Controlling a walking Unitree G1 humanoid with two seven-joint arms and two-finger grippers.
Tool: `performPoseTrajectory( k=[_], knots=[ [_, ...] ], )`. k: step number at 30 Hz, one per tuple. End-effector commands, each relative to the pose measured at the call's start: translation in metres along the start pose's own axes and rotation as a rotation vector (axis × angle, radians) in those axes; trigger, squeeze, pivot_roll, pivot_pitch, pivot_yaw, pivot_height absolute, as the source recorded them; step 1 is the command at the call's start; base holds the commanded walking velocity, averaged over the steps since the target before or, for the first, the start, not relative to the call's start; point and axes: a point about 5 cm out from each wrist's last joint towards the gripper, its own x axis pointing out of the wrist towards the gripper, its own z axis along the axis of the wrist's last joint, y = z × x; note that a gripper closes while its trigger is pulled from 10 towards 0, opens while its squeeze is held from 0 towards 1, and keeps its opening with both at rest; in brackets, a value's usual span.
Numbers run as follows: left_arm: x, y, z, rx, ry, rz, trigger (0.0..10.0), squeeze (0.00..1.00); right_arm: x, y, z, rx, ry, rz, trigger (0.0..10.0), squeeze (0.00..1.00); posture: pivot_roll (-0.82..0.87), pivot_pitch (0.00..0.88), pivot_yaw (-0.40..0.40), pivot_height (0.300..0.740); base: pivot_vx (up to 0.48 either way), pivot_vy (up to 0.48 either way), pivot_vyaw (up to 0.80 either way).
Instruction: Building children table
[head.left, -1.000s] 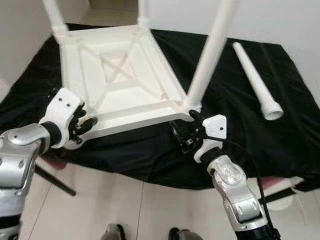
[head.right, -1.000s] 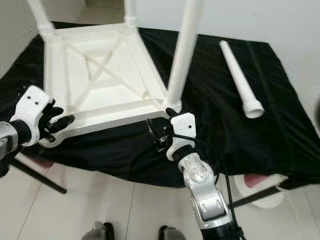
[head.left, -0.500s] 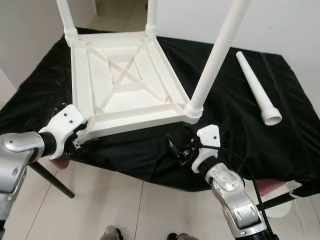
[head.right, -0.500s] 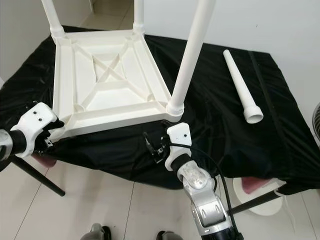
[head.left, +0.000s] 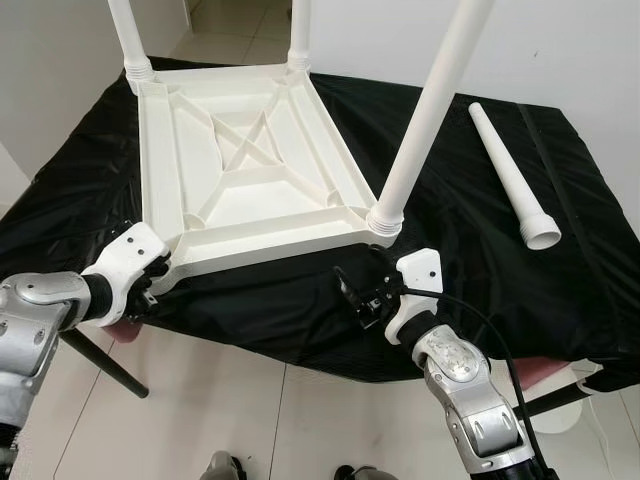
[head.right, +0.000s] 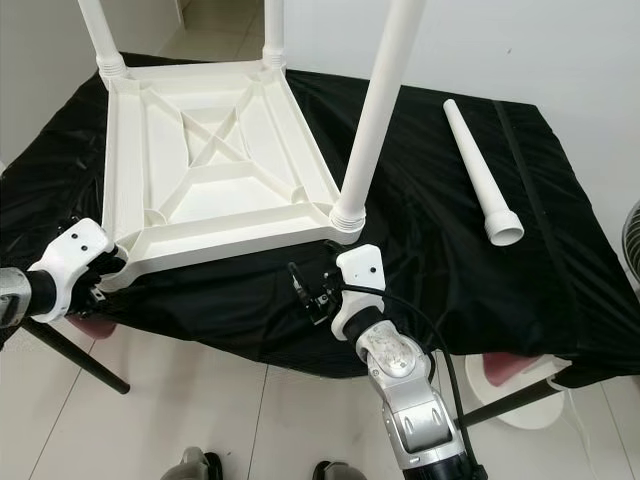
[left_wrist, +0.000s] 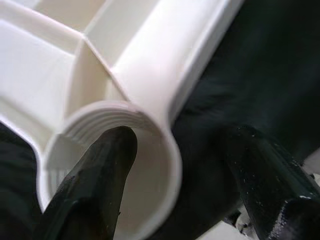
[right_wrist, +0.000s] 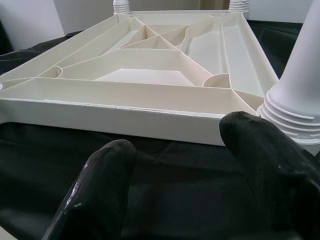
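the left gripper has its fingers straddling the rim of the empty corner socket, one inside, one outside, not quite pinched. the right gripper has let go and backed off the near edge, fingers wide, hovering just before the screwed-in leg. the upturned tabletop sits on the black-draped counter. probably next: fetch the loose leg for that socket.
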Motion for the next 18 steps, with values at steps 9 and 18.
performPoseTrajectory(
  k=[9, 18],
  knots=[
    [0.010, -0.023, 0.033, 0.071, -0.139, -0.174, 0.0, 0.00, -0.001, -0.003, -0.003, 0.009, 0.010, -0.022, 10.0, 0.00, -0.01, 0.150, 0.005, 0.740, 0.000, 0.000, 0.00],
    [0.027, -0.052, 0.079, 0.178, -0.268, -0.358, 0.0, 0.00, 0.001, -0.011, -0.002, -0.001, 0.006, -0.054, 10.0, 0.00, -0.01, 0.152, 0.014, 0.740, 0.000, 0.000, 0.00]
  ],
)
